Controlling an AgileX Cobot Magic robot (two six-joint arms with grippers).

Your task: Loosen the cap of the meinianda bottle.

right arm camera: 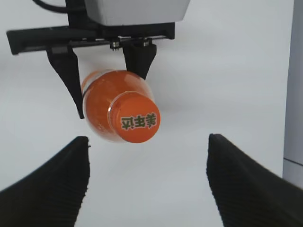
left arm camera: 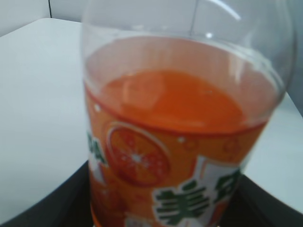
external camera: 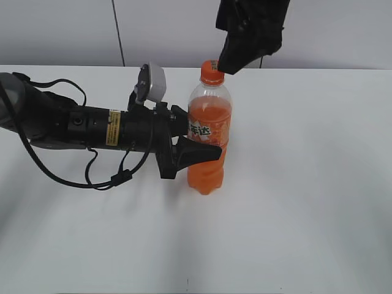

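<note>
The meinianda bottle (external camera: 208,138) stands upright on the white table, full of orange soda, with an orange label. Its orange cap (external camera: 212,72) is on top. My left gripper (external camera: 195,142) is shut on the bottle's body at label height; in the left wrist view the bottle (left arm camera: 180,142) fills the frame between the black fingers. My right gripper (external camera: 236,61) hangs just above and to the right of the cap. In the right wrist view it (right arm camera: 147,182) is open and empty, and the cap (right arm camera: 137,122) lies above the gap between its fingers, not between them.
The white table (external camera: 306,184) spreads all around the bottle. A grey wall with a dark seam (external camera: 117,30) stands behind it. The left arm and its cable (external camera: 79,128) lie across the table's left side.
</note>
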